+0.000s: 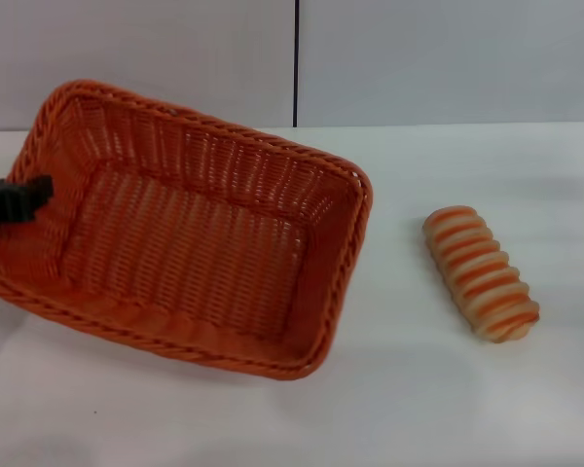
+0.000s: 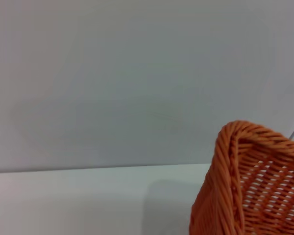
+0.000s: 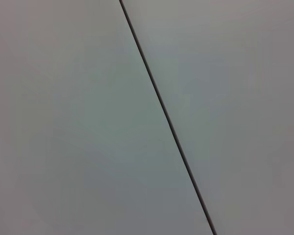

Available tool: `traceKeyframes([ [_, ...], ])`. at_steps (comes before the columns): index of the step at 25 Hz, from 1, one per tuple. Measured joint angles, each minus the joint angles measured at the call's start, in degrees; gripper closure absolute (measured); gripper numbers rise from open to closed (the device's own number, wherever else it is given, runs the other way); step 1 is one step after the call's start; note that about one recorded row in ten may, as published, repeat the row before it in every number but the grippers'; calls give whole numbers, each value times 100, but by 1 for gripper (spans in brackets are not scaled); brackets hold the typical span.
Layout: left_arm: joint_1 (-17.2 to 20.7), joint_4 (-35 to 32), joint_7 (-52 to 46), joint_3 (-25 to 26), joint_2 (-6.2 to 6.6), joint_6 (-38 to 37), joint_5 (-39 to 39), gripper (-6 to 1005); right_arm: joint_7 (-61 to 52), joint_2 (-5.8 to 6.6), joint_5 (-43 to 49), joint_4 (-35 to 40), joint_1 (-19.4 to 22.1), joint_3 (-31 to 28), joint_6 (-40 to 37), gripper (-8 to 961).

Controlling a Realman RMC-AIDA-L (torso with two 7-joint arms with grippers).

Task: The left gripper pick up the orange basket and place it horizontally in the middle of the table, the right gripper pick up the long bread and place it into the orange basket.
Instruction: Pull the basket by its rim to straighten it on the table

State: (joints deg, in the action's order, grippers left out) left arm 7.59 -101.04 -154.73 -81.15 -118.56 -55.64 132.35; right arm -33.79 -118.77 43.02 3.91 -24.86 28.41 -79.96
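The orange basket (image 1: 190,233) is seen on the left half of the white bench (image 1: 419,399). It is rectangular, woven in a wicker style with fine crosswise ribs, sloping sides and a thick braided rim. It is set at an angle, its long sides running from the far left toward the near right, and its near-left edge looks raised a little off the bench, though that cannot be told for sure. In the left wrist view one rounded corner of the basket (image 2: 250,186) is shown close up, with small gaps visible between the strands of its weave.

The long bread (image 1: 481,273) is laid on the bench to the right of the basket, well apart from it. It is a small oblong loaf, pale cream, crossed by orange-brown ridged stripes, and it is turned diagonally.

The left gripper (image 1: 15,199) is seen as a slim black shape reaching in from the left edge, above the bench and lying across the basket's left short rim. It appears to be clamped on that rim, with one finger inside the basket.

The right gripper is not seen in any view. Only a smooth grey wall (image 3: 78,122) with a dark seam (image 3: 166,117) is shown by the right wrist view.
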Motion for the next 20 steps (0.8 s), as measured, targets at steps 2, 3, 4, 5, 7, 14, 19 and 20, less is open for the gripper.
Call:
traceKeyframes([
  [2, 195, -72, -100, -207, 0, 201, -11, 806, -16, 4, 5, 27, -14, 5, 28, 306],
  [3, 282, -97, -151, -283, 0, 280, -11, 807, -16, 6, 7, 30, -22, 5, 30, 306],
  [4, 362, -133, -204, -343, 0, 355, -15, 807, -17, 8, 10, 38, -28, 8, 31, 306],
  [5, 452, -159, -250, -389, 0, 428, -14, 808, -17, 11, 12, 49, -31, 11, 32, 306],
  [7, 632, -212, -311, -516, -1, 593, -17, 809, -27, 12, 13, 73, -32, 44, 33, 306],
  [14, 1223, -324, -571, -1148, 0, 1328, -41, 822, -71, 12, 14, 108, -83, 142, 56, 306],
  [19, 1496, -298, -665, -1741, 2, 1912, -44, 820, -73, 12, 14, 119, -145, 159, 103, 306],
  [20, 1529, -292, -687, -1806, 3, 1974, -44, 820, -74, 12, 14, 119, -151, 163, 109, 306],
])
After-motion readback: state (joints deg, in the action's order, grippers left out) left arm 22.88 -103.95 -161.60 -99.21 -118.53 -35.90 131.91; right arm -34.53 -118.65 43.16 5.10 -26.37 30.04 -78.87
